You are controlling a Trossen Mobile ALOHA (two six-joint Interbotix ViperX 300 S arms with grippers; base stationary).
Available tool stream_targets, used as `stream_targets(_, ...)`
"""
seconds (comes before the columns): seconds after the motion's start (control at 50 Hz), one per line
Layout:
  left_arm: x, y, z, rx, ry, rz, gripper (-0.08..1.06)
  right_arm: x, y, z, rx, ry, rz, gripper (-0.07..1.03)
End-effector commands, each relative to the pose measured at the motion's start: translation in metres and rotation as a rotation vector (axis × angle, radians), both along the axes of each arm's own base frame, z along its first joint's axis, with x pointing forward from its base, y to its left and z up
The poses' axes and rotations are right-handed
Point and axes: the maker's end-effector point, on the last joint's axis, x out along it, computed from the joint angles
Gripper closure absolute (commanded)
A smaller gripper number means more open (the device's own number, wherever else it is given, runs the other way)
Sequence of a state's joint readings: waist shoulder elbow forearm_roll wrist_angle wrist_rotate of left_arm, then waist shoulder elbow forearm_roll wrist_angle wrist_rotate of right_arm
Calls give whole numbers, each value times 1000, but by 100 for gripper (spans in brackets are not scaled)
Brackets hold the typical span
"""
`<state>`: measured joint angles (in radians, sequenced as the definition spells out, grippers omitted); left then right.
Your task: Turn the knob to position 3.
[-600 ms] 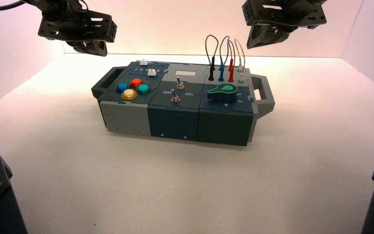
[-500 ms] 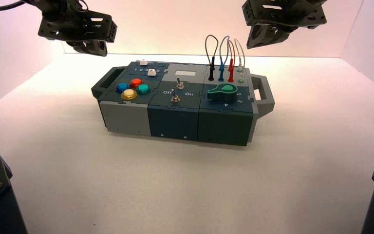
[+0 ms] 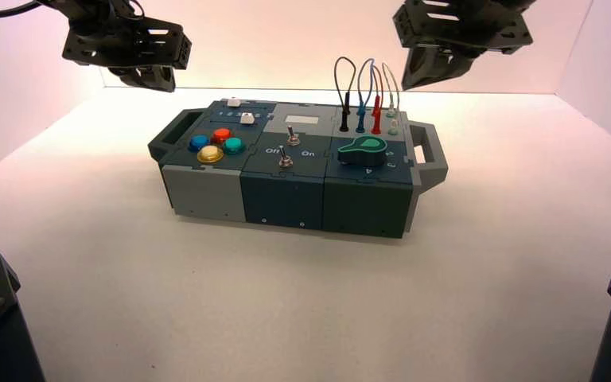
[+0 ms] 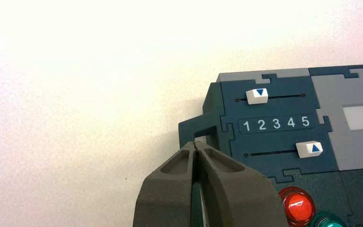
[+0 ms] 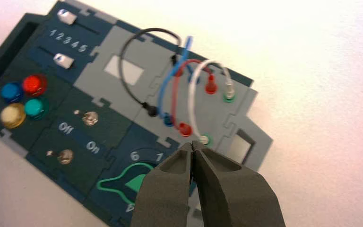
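The green teardrop knob (image 3: 362, 149) sits on the right section of the box's top, its pointer toward the toggle switches. In the right wrist view the knob (image 5: 123, 182) is partly covered by my own fingers; the numerals 6 and 1 show beside it, and the numeral 3 is hidden behind the fingers. My right gripper (image 3: 433, 73) hangs above and behind the box's right end, just to the right of the wires, shut and empty (image 5: 192, 144). My left gripper (image 3: 142, 76) hangs above and behind the box's left end, shut and empty (image 4: 196, 144).
Looped wires (image 3: 366, 91) stand plugged in just behind the knob. Two toggle switches (image 3: 289, 147) marked Off and On are in the middle. Coloured push buttons (image 3: 216, 145) and two white sliders (image 4: 283, 122) with a 1–5 scale are on the left. The box has handles (image 3: 431, 155) at both ends.
My right gripper has shifted very slightly down beside the wires. The left gripper, the box and the knob have not moved.
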<state>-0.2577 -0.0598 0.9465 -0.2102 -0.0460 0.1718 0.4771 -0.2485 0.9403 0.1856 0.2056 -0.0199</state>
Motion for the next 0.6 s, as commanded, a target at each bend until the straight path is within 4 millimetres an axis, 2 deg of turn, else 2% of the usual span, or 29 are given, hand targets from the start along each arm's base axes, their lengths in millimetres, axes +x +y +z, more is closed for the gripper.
stream_targets(0.02,8,-4,10,-6,-26,-8,101,3,22,19,14,-30,61,98)
stream_targets(0.32,8,-4,10,-6,-23,-7,101,-1,41,17,0,3,119,98)
stream_targets(0.6,7,-4,6,-3,-12,-7,101,-12,74,-6,-43,76,215,98)
